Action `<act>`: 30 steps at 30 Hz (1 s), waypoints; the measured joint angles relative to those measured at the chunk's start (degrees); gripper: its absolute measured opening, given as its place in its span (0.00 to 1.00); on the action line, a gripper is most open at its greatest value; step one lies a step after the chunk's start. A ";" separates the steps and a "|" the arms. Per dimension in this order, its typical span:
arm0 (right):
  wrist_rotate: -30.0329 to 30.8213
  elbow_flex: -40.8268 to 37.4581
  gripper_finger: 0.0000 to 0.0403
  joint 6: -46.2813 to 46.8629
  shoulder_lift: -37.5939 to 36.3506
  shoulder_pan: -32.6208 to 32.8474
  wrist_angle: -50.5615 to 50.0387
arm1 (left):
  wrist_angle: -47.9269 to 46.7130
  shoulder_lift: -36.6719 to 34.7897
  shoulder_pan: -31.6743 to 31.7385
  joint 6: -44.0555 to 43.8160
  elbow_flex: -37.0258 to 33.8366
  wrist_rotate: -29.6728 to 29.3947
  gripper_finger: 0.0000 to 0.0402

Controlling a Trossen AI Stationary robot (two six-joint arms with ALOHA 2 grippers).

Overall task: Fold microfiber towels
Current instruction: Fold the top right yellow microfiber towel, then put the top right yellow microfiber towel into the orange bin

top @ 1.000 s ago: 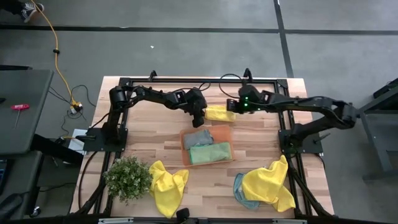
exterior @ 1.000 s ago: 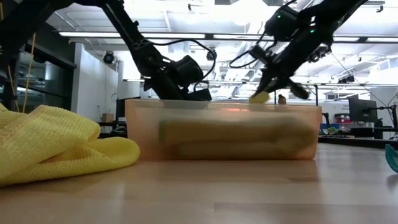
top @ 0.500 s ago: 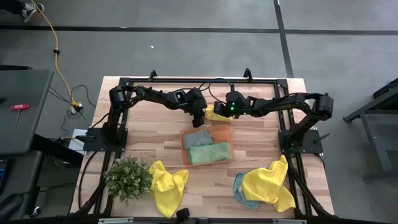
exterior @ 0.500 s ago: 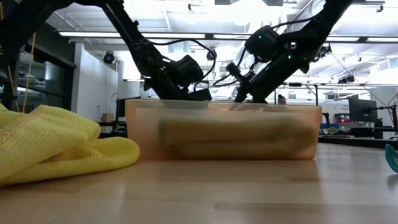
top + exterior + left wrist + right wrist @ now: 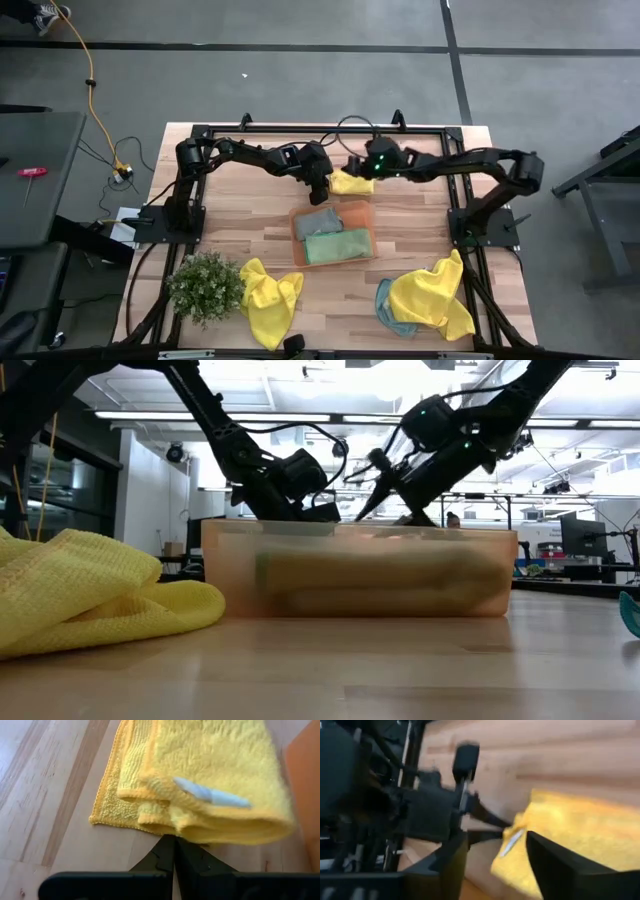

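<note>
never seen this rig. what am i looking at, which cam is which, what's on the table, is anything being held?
Two dark robot arms at a wooden table, folding towels. One camera looks straight down, one sits at table height, and one rides on each wrist.

On the table: an orange tray holding a grey-blue towel and a green towel, a potted plant, a loose yellow towel, and another yellow towel on a teal one.

Behind the tray lies a folded yellow towel. The left claw is shut, its tips at that towel's edge; an actual pinch isn't clear. The right claw is open over the same towel, holding nothing.
</note>
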 joint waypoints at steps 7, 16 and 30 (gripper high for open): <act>-0.24 0.04 0.57 -10.04 -11.98 -6.20 -27.50 | -0.13 0.00 0.00 0.24 -0.02 0.25 0.00; -6.40 -8.68 0.58 -10.87 -13.26 -8.66 -25.72 | -0.15 0.00 0.00 0.07 -0.02 0.29 0.00; -8.76 -17.18 0.58 3.56 1.11 -7.70 7.49 | -0.14 0.00 0.00 0.02 -0.04 0.31 0.00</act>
